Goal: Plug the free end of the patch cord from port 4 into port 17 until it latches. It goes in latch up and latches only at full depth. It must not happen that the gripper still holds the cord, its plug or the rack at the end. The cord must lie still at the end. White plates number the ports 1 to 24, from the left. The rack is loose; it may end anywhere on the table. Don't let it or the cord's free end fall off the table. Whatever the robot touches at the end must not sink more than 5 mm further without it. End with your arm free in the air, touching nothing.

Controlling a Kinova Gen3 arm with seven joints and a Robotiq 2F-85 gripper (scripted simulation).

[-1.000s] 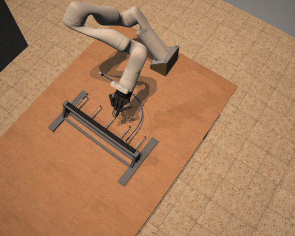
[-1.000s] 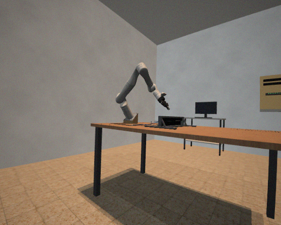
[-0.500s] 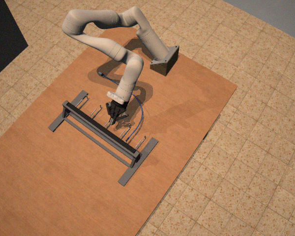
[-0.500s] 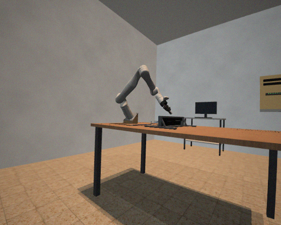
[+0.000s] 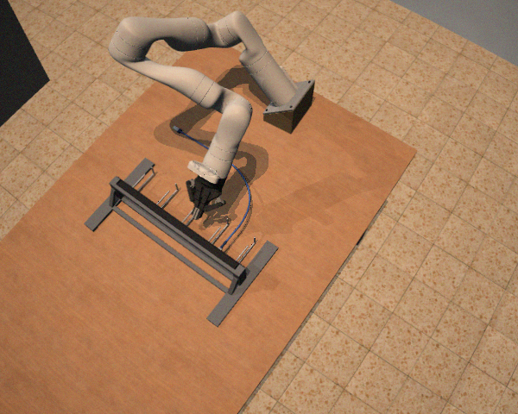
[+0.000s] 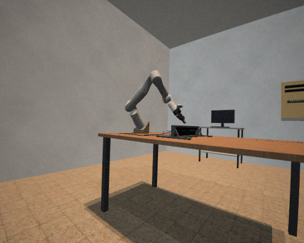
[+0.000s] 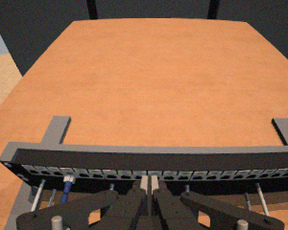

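The dark rack [image 5: 176, 227] stands on the wooden table; it also shows in the side view [image 6: 185, 130] and in the wrist view [image 7: 151, 161], where its row of ports faces me. The blue patch cord [image 5: 249, 200] runs from a port near the row's left end [image 7: 69, 180] in a curve behind my arm. Its free end [image 5: 175, 128] lies on the table beside my arm, far from my fingers. My gripper [image 5: 197, 212] is shut and empty, with its tips [image 7: 150, 186] just above and in front of the middle of the port row. It hangs over the rack in the side view [image 6: 184, 121].
Thin metal rods [image 5: 170, 196] stick out from the rack toward my base [image 5: 290, 104]. The rack's flat feet [image 5: 243, 283] lie at both ends. The table's right edge [image 5: 362, 235] is some way from the rack. A monitor [image 6: 222, 116] stands on a separate desk.
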